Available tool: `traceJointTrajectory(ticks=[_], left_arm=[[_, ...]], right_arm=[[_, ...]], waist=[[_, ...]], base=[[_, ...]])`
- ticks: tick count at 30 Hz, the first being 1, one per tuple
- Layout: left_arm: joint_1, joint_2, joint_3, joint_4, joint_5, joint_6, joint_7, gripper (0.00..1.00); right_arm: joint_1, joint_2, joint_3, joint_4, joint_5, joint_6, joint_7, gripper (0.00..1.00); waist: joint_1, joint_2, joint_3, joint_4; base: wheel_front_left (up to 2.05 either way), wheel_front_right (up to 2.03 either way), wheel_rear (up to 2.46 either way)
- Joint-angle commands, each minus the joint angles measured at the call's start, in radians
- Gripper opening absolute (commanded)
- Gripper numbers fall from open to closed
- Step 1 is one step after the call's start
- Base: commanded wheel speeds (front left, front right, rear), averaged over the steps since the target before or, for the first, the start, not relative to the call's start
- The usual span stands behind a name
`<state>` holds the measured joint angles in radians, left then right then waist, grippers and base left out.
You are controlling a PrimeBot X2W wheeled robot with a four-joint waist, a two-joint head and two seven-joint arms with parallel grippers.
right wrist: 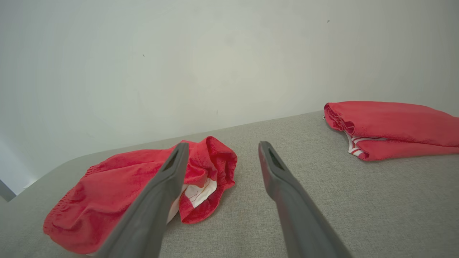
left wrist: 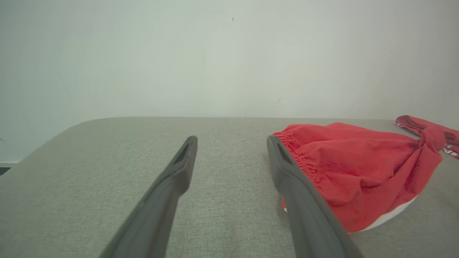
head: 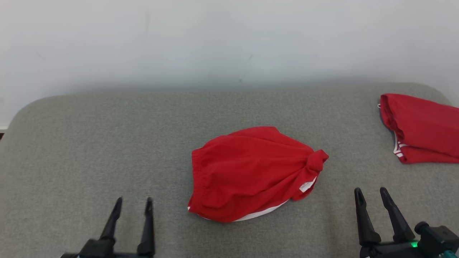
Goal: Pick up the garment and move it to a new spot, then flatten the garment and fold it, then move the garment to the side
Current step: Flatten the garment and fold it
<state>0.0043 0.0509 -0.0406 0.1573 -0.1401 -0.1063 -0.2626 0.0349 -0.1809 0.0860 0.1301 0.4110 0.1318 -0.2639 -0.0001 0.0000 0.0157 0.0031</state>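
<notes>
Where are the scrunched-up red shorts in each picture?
Head view: the scrunched-up red shorts lie in the middle, on the grey cushion.
Left wrist view: in the right half, below the middle.
Right wrist view: at the lower left.
Shared landmark: the folded red clothes, at the far right in all three views.

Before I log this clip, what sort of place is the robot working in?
Probably an indoor garment-folding test setup: a grey fabric-covered surface against a bare pale wall, a crumpled red garment in the middle, a folded red garment near its edge.
</notes>
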Motion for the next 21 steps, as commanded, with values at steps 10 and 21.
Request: traceJointTrajectory(ticks=[10,21], left_arm=[[-0.177,0.048,-0.167,0.208,-0.026,-0.022,-0.003,1.00],[-0.309,0.109,-0.350,0.428,-0.161,-0.023,-0.002,0.00]], right_arm=[[-0.053,-0.016,0.037,0.009,-0.005,-0.003,0.000,1.00],[-0.070,-0.015,0.020,-0.001,0.005,-0.003,0.000,1.00]], waist=[[0.0001,0.0000,0.066,-0.079],[0.0001,0.0000,0.114,-0.138]], base=[[0.00,0.00,0.00],[0.00,0.00,0.00]])
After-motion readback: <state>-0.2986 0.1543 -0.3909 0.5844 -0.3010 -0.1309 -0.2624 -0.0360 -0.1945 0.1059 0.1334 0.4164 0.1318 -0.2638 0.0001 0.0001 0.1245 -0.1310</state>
